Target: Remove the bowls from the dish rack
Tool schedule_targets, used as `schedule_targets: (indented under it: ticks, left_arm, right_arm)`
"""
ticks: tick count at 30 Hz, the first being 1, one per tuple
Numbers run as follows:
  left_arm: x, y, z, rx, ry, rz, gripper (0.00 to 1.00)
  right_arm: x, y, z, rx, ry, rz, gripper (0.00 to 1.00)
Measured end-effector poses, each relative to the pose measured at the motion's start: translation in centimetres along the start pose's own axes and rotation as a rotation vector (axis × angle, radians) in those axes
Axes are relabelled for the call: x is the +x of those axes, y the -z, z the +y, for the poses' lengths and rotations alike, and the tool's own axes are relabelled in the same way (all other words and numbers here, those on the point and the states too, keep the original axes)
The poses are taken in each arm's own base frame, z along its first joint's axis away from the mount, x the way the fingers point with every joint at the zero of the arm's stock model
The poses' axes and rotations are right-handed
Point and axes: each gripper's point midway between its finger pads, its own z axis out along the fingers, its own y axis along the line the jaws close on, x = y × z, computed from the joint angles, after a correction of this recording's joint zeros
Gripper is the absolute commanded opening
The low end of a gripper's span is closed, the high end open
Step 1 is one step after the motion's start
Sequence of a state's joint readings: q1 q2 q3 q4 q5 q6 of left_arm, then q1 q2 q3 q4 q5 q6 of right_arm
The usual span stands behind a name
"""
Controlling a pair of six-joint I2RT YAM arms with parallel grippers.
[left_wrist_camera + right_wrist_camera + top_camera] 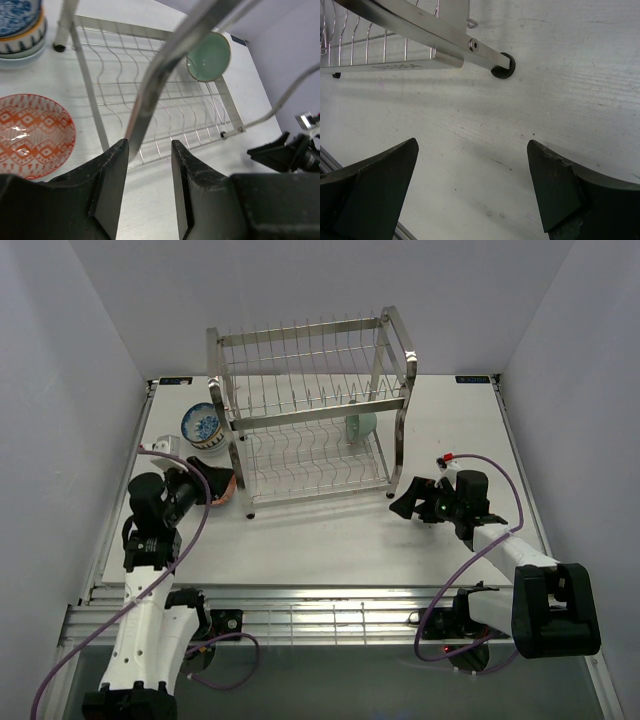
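Dish rack (320, 412) long axis left-right; mint bowl (362, 425) upright.

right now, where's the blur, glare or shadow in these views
Left wrist: the dish rack's chrome bar crosses close to the lens, smeared out of focus, and a glare patch sits on the red patterned bowl. Right wrist: the dish rack throws a soft shadow on the table. Top external: even light, sharp throughout.

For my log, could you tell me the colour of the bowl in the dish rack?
The bowl is pale mint green; left wrist view.
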State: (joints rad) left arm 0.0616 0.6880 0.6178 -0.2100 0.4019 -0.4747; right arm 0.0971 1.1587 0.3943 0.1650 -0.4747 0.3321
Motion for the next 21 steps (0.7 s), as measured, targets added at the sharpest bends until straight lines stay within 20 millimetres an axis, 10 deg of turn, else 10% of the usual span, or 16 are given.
schedule_targets:
  ticks: [12, 21]
  left_arm:
    - [1.8, 0.7, -2.3, 0.134, -0.043, 0.049, 0.47]
    - [4.7, 0.3, -10.3, 0.450, -0.127, 0.132, 0.47]
  right_arm:
    - [0.5, 0.0, -0.2, 0.007, -0.012, 0.019, 0.95]
    - [0.9, -0.1, -0.3, 0.011, -0.020, 0.033, 0.95]
